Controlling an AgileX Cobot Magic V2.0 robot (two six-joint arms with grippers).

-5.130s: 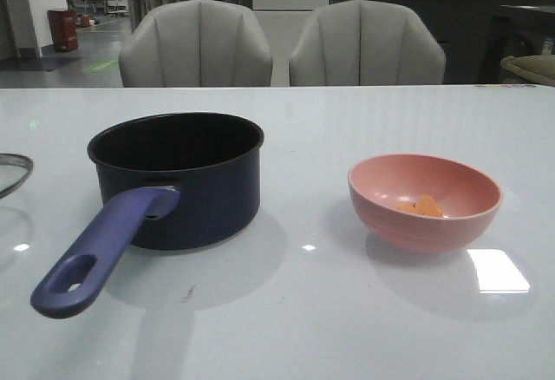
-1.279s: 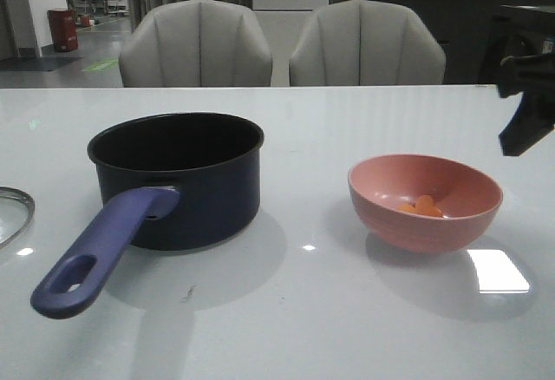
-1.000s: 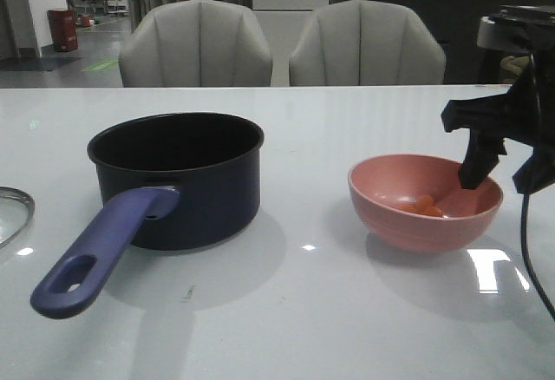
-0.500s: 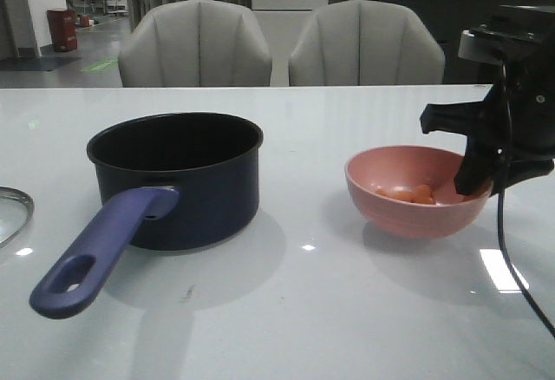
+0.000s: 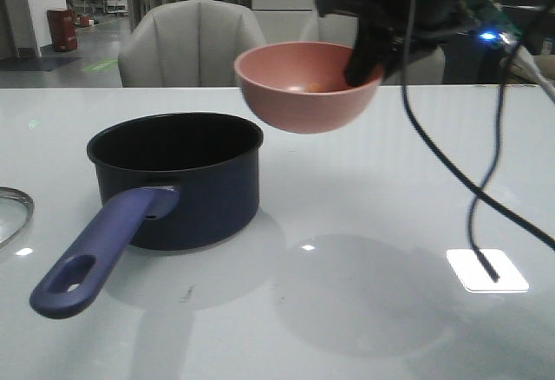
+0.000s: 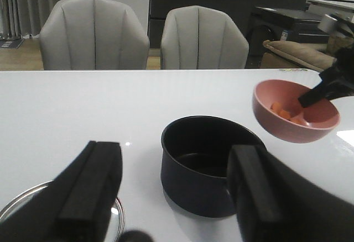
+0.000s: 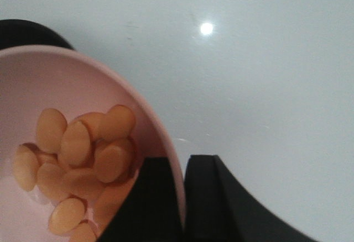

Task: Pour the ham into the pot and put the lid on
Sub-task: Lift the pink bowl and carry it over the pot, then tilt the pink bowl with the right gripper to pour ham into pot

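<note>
The right fingers pinch the rim of the bowl, held in the air just right of the pot and above its rim, ham heaped inside by the fingers. The left fingers hang spread and empty away from the pot; the lid lies on the table left of the pot.

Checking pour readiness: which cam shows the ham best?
Right wrist view: the ham shows at the lower left as distinct orange slices inside the bowl. Left wrist view shows only a few distant chunks; front view just an orange hint over the rim.
</note>
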